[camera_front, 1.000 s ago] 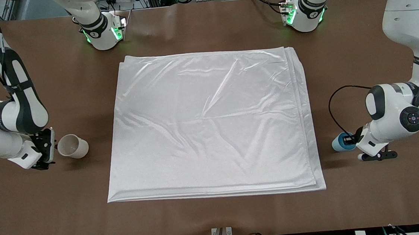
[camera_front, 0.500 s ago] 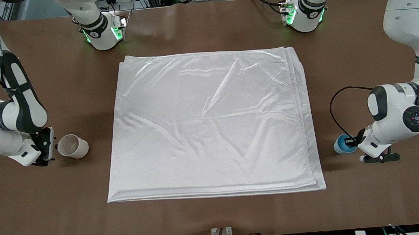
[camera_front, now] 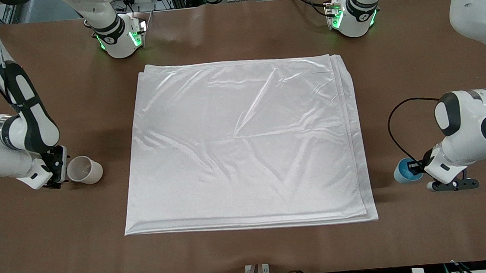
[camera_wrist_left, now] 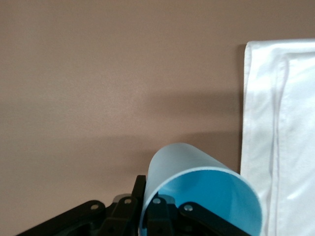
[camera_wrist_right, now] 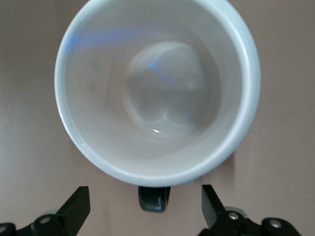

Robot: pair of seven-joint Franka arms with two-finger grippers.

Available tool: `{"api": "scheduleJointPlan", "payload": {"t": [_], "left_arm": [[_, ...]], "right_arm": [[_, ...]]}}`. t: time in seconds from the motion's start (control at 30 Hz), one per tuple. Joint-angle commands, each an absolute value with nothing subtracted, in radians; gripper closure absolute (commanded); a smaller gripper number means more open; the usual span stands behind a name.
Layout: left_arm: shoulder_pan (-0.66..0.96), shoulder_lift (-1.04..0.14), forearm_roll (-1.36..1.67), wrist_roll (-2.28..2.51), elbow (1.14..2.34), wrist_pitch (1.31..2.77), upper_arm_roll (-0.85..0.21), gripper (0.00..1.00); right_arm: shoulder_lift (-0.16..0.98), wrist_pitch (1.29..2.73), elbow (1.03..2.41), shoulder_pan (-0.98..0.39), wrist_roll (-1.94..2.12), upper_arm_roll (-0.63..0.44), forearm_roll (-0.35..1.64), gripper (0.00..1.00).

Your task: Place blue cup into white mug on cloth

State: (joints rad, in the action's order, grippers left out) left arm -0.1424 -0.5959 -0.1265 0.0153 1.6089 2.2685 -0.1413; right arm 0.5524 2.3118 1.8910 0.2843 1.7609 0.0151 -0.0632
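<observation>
Blue cup (camera_front: 404, 173), light and stiff, clamped at its rim by the left pincer (camera_front: 414, 168) beside the cloth (camera_front: 243, 145); right pincer (camera_front: 60, 168) gapes at the mug (camera_front: 84, 170).

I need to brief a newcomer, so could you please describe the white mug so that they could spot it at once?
Start from the large white cloth in the middle of the brown table. Beside it, toward the right arm's end, the white mug lies on bare table, with the open right gripper at its handle. Unlike the blue cup, it is cream with a black handle.
</observation>
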Motion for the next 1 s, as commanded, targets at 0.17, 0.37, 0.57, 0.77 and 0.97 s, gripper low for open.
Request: {"api": "scheduleJointPlan", "payload": {"t": [0.17,0.37,0.57,0.77,0.97], "left_arm": [[-0.143,-0.503,-0.127,0.003,1.618,2.186,-0.159,1.0],[-0.15,-0.437,-0.1,0.003,1.62,2.166,-0.187,1.0],[-0.152,-0.37,-0.098,0.002,1.618,2.103,-0.204,1.0],[-0.15,-0.31,-0.086,0.0,1.586,2.022,-0.207,1.0],[-0.141,-0.31,-0.081,0.0,1.488,1.896,-0.209,1.0]], "right_arm": [[0.543,2.327,1.914,0.287,1.775,0.029,-0.031,0.39],[0.543,2.327,1.913,0.287,1.775,0.031,-0.031,0.74],[0.538,2.327,1.908,0.288,1.779,0.044,-0.031,0.89],[0.522,2.324,1.905,0.296,1.779,0.077,-0.031,0.99],[0.471,2.319,1.905,0.295,1.779,0.135,-0.029,1.0]]}}
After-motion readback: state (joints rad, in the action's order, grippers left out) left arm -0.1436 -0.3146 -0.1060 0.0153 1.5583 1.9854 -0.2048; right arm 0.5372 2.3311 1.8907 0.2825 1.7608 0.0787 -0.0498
